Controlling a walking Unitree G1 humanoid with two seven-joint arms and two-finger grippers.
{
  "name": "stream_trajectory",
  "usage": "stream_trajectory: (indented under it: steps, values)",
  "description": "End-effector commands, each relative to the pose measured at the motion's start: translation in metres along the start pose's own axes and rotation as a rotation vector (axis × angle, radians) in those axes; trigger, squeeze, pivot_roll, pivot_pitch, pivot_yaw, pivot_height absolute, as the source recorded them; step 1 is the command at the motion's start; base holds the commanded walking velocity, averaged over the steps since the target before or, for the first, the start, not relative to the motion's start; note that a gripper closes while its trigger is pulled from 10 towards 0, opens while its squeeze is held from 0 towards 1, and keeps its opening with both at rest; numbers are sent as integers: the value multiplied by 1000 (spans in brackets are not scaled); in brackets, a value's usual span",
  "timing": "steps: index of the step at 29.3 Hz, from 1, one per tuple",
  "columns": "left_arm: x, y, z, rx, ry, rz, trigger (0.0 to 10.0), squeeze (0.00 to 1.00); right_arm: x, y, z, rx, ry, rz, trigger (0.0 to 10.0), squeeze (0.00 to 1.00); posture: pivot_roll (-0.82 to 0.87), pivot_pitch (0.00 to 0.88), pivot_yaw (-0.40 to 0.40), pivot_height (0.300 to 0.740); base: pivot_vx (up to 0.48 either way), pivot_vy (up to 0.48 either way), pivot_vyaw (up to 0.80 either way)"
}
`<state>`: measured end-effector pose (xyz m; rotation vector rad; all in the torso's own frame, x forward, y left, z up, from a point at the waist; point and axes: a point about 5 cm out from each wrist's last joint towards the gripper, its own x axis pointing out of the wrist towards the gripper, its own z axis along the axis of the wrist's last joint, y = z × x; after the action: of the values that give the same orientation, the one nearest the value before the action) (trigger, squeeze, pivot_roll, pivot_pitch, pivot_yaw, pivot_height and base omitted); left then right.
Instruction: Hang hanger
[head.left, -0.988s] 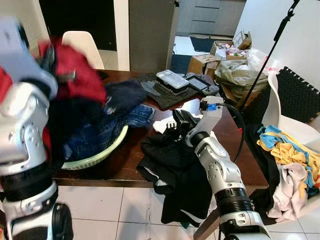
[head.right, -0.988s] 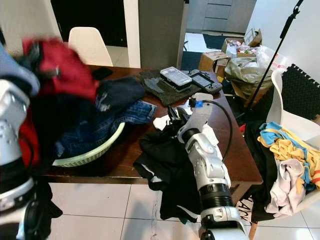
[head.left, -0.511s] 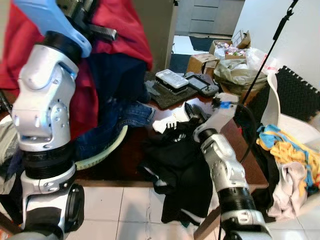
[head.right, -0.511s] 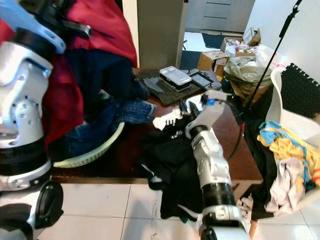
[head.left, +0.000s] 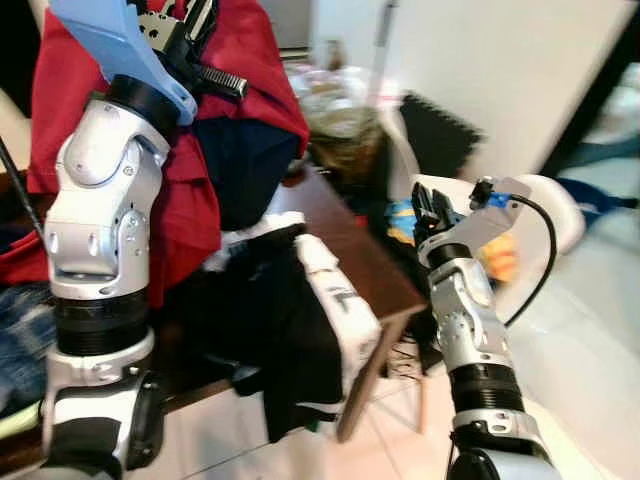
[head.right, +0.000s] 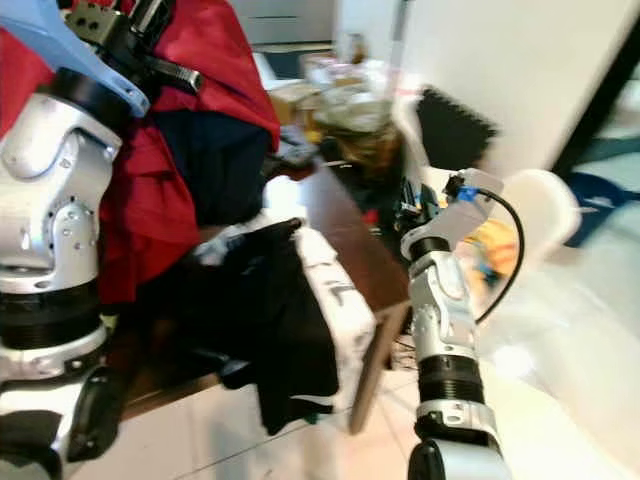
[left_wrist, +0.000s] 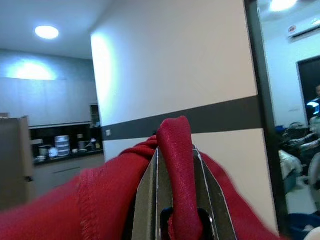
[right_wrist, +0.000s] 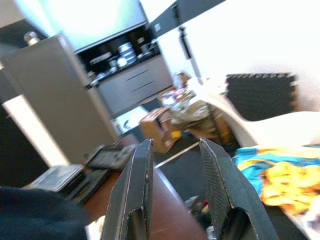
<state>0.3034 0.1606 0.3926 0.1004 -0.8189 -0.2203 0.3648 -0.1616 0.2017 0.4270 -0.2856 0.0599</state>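
My left gripper (head.left: 172, 22) is raised high at the upper left, shut on a fold of a red garment (head.left: 250, 60). In the left wrist view the red cloth (left_wrist: 172, 145) is pinched between the two fingers (left_wrist: 145, 200). A dark blue garment (head.left: 240, 160) hangs under the red one. My right gripper (head.left: 430, 210) is in the air past the right edge of the brown table (head.left: 350, 250). It stands open with nothing between its fingers (right_wrist: 142, 170).
A black garment with white print (head.left: 270, 320) drapes over the table's near corner. A white chair (head.left: 545, 200) holding colourful clothes (right_wrist: 280, 170) stands right of the table, with a black foam mat (head.left: 440, 140) and bags behind. Jeans (head.left: 20, 330) lie at the far left.
The whole view has swung to the right. My right gripper has left the black garment and now hangs beyond the table's edge. The left gripper stays high with the red garment.
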Motion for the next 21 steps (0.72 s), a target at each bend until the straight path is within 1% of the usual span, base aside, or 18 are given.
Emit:
stream_trajectory:
  steps: [1, 2, 4, 5, 6, 8, 9, 10, 12, 13, 14, 15, 16, 18, 21]
  values:
    - [2, 4, 9, 71, -38, 27, 0, 0, -1, 0, -5, 16, 15, -1, 10000, 0, 59, 0, -60, 740, 0, 0, -800]
    - [-1, 27, 5, 184, 20, 201, 0, 0, -1, 1, -7, 19, 23, 7, 10000, 0, 65, 0, -66, 740, 0, 0, -800]
    - [-1, 27, 5, 184, 20, 201, 0, 0, -1, 1, -7, 19, 23, 7, 10000, 0, 65, 0, -66, 740, 0, 0, -800]
    - [-7, 51, 7, 311, 57, 373, 0, 0, -1, 2, -8, 23, 28, 12, 10000, 0, 73, 0, -69, 740, 0, 0, -800]
    - [-15, 73, 14, 428, 67, 527, 0, 0, -1, 3, -9, 26, 34, 15, 10000, 0, 76, 0, -71, 740, 0, 0, -800]
    - [-15, 73, 14, 428, 67, 527, 0, 0, -1, 3, -9, 26, 34, 15, 10000, 0, 76, 0, -71, 740, 0, 0, -800]
    - [-21, 87, 22, 527, 64, 622, 0, 0, -1, 4, -11, 30, 42, 21, 10000, 0, 77, 0, -72, 740, 0, 0, -800]
    - [-26, 94, 28, 569, 54, 660, 0, 0, -2, 6, -14, 27, 63, 43, 10000, 0, 80, 0, -76, 740, 0, 0, 0]
    - [-26, 94, 28, 569, 54, 660, 0, 0, -2, 6, -14, 27, 63, 43, 10000, 0, 80, 0, -76, 740, 0, 0, 0]
    - [-27, 95, 30, 595, 59, 654, 0, 0, -3, 10, -17, 23, 78, 71, 10000, 0, 82, 0, -79, 740, 0, 0, 0]
    - [-27, 94, 26, 548, 76, 635, 0, 0, -3, 13, -20, 23, 91, 94, 10000, 0, 81, 0, -80, 740, 0, 0, 0]
    - [-27, 94, 26, 548, 76, 635, 0, 0, -3, 13, -20, 23, 91, 94, 10000, 0, 81, 0, -80, 740, 0, 0, 0]
    - [-27, 92, 21, 500, 98, 622, 0, 0, -4, 16, -22, 24, 101, 113, 10000, 0, 79, 0, -77, 740, 0, 0, 0]
    - [-25, 85, 17, 526, 110, 565, 0, 0, -4, 20, -23, 17, 110, 130, 10000, 0, 79, 0, -77, 740, 0, 0, 0]
    - [-24, 83, 17, 545, 109, 548, 0, 0, -4, 21, -24, 14, 119, 137, 10000, 0, 79, 0, -77, 740, 0, 0, 0]
